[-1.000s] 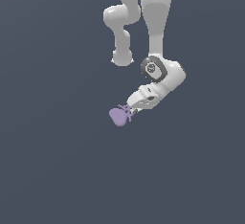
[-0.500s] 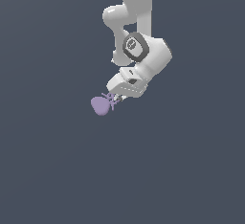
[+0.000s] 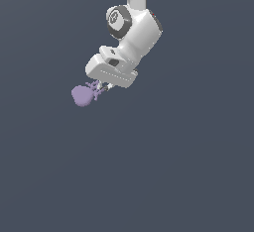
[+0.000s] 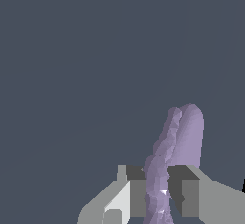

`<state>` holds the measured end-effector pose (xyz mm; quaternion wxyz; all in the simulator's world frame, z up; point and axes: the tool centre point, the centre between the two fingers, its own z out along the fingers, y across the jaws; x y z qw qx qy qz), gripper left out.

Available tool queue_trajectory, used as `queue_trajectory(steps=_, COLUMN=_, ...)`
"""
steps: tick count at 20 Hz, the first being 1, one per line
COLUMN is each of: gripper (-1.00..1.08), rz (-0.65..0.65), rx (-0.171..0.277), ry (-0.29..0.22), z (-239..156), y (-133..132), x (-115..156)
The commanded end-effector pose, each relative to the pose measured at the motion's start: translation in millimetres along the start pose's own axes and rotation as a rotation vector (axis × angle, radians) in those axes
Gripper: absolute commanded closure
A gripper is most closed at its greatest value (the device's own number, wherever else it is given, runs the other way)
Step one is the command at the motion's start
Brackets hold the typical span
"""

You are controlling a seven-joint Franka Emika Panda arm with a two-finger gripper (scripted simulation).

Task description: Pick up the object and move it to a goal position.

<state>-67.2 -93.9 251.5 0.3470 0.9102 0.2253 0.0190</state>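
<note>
The object [image 3: 82,95] is a small pale-purple strawberry-like blob with a spiky tuft. In the exterior view it hangs at the tip of my gripper [image 3: 100,90], which is shut on its leafy tuft end, with the rounded body sticking out toward the exterior view's left. The white hand and wrist [image 3: 126,47] slope down from above. In the wrist view the object [image 4: 184,134] rises between the two grey fingertips [image 4: 139,189], clamped at its thin end. No goal marker shows in either view.
A plain dark grey-blue surface [image 3: 173,166] fills the background in both views. No other objects or edges show.
The arm has swung toward the exterior view's left with the object held in the gripper, and the wrist has turned. The grip on the object is unchanged.
</note>
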Motion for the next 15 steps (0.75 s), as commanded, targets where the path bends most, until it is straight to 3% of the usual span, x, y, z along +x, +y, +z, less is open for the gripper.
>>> queue_trajectory(steps=1, gripper=1.08, rz=-0.001, rx=0.0, ry=0.0, z=-3, y=19, x=-9)
queue_trajectory(steps=8, gripper=1.08, rz=-0.001, rx=-0.002, ry=-0.001, z=-9, y=52, x=-22)
queue_trajectory(steps=15, gripper=1.08, rz=-0.001, rx=-0.003, ry=-0.001, z=-10, y=57, x=-23)
